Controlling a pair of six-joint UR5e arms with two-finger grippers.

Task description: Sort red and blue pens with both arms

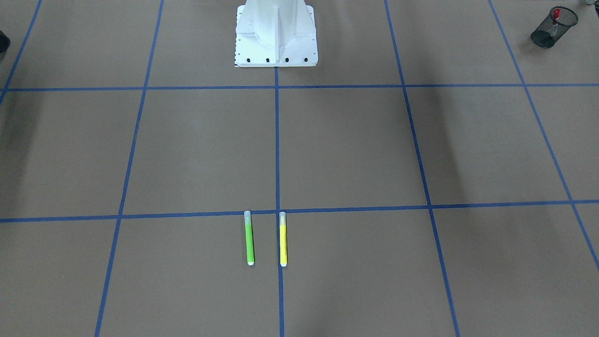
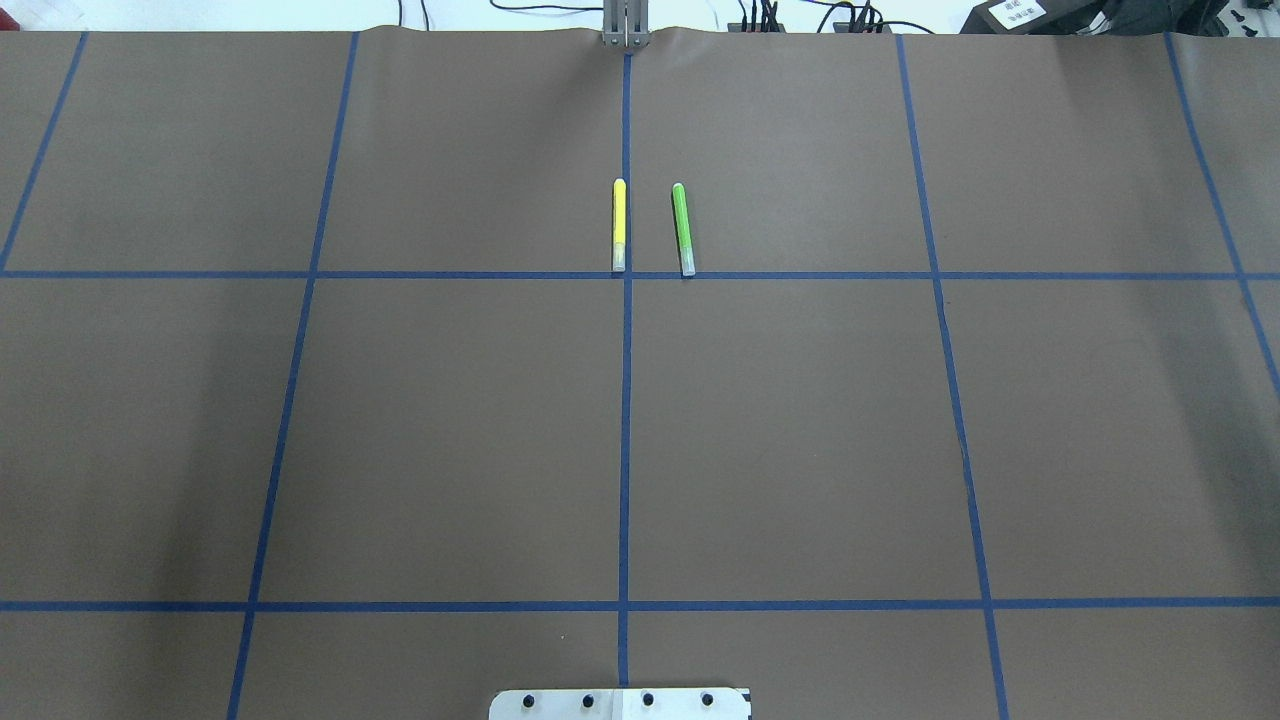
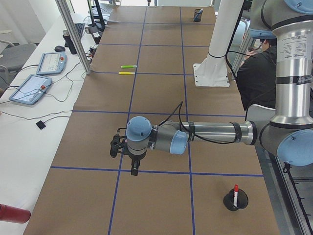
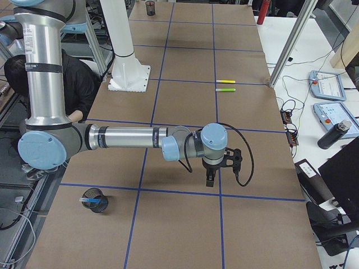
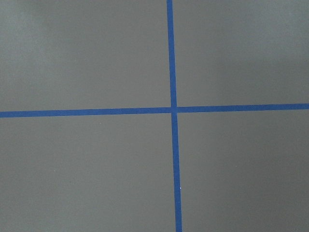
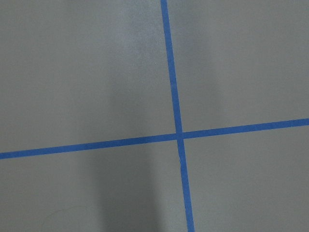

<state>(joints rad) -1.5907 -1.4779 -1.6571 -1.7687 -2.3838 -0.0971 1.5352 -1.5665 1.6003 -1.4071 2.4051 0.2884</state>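
Hanging over the brown desk (image 2: 450, 430), the left tool (image 3: 134, 165) and the right tool (image 4: 210, 178) each point down near a crossing of blue tape lines, with only bare paper under them. I cannot tell whether either tool is open or closed, because only the side views show them. The red pen (image 3: 235, 192) stands upright in a black mesh cup (image 3: 242, 203), back from the left tool toward the robot and nearer the desk's end. The blue pen (image 4: 90, 199) lies tilted in a second mesh cup (image 4: 101, 208), placed likewise behind the right tool. Each colour has its own cup on its own arm's side, so I judge the sorting is finished. A green pen (image 2: 682, 228) and a yellow pen (image 2: 619, 225) lie side by side, not touching, well apart from both tools and between them. Probably they are left out on purpose, since neither cup is meant for them.
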